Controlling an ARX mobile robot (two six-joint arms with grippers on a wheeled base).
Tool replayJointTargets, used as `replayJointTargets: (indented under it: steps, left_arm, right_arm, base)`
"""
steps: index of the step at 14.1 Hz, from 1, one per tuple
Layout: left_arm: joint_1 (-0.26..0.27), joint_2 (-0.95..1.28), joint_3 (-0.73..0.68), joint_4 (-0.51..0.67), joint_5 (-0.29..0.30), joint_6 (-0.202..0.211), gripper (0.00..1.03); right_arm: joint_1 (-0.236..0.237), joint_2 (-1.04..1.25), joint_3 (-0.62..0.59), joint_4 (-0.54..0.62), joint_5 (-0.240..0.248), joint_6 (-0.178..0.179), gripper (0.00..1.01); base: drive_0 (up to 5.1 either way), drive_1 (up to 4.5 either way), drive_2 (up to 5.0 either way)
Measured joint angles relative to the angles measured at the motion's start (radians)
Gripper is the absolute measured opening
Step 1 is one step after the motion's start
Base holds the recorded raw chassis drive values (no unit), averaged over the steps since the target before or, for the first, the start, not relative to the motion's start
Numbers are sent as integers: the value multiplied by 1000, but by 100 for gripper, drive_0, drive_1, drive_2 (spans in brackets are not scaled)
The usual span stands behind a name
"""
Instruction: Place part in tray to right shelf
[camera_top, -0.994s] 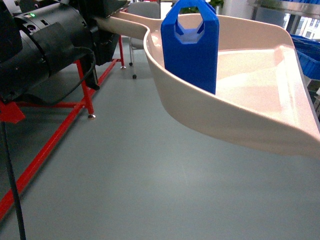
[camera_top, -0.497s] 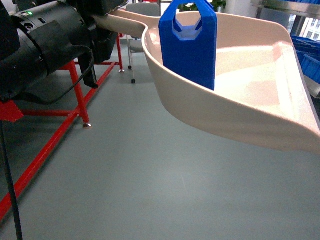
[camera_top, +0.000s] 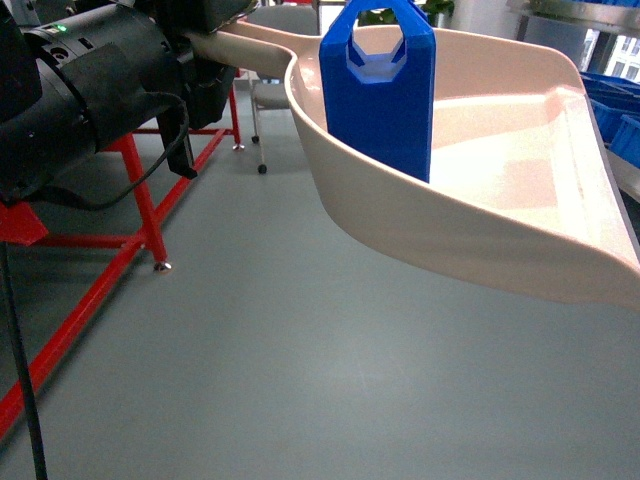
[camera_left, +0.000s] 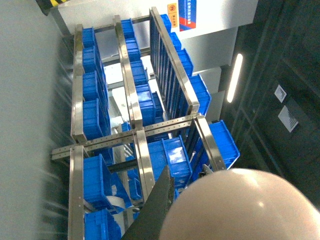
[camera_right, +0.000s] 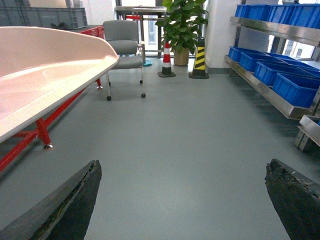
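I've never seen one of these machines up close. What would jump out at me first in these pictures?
Probably the bright blue part, standing upright inside a big cream tray held out above the grey floor, filling the head view. After that, the metal shelf packed with blue bins in the left wrist view, and the right gripper, open with nothing between its fingers.

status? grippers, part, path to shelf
Left gripper hidden behind the arm housing at the tray handle. Right gripper open, empty. Part upright in raised tray. Shelf ahead-right, floor open.
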Motion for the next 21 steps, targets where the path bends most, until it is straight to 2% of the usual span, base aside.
replayJointTargets:
  steps: [21]
  left_arm:
    - [0,0,0,3,0,0,12]
  right_arm:
    - [0,0,0,3,0,0,98]
  base:
    - [4,433,-425]
